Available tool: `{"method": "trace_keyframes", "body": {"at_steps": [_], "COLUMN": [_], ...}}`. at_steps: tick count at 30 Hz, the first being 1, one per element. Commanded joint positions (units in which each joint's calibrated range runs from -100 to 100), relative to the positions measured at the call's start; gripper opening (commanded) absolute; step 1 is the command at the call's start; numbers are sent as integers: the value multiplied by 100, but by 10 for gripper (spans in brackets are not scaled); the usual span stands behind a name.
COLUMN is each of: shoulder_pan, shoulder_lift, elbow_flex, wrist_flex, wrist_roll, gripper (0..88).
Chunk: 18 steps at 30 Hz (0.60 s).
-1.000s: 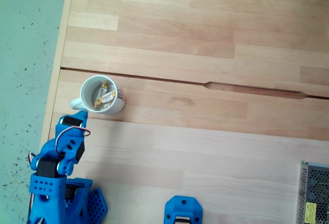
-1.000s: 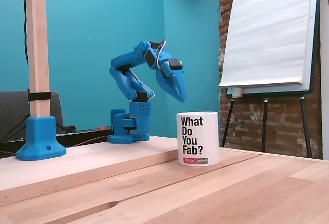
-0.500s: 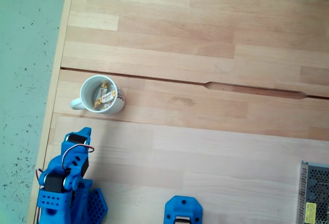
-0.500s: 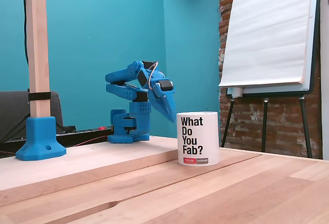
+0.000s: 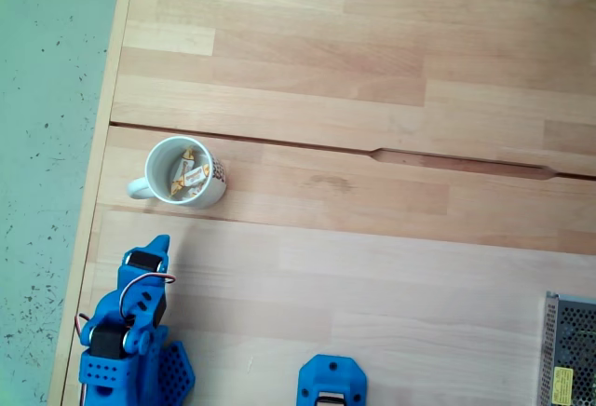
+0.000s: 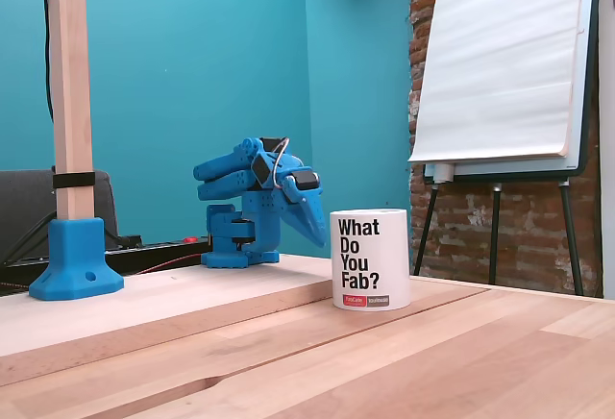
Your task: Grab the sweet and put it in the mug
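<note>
My blue jaws (image 6: 315, 234) hang folded near my base, pressed together with nothing between them, apart from the round white ceramic mug (image 5: 185, 171) on the pale wooden counter (image 5: 372, 257). Inside the mug lie small white sweets with gold ends (image 5: 191, 175).

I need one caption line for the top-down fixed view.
Blue arm folded back, hand short of the mug, which holds wrapped sweets.

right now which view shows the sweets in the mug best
The fixed view looking down: it sees into the mug, where wrapped sweets lie on the bottom. The fixed view from table height shows the mug's lettered wall, which hides its inside.
</note>
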Motion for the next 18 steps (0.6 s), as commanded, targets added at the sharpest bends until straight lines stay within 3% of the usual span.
{"method": "trace_keyframes", "body": {"at_steps": [1,18], "shoulder_pan": [-18,-11], "shoulder_lift": [-264,-298], "elbow_flex": [-16,-7], "wrist_flex": [37,37], "wrist_roll": [5,0], "gripper": [0,0]}}
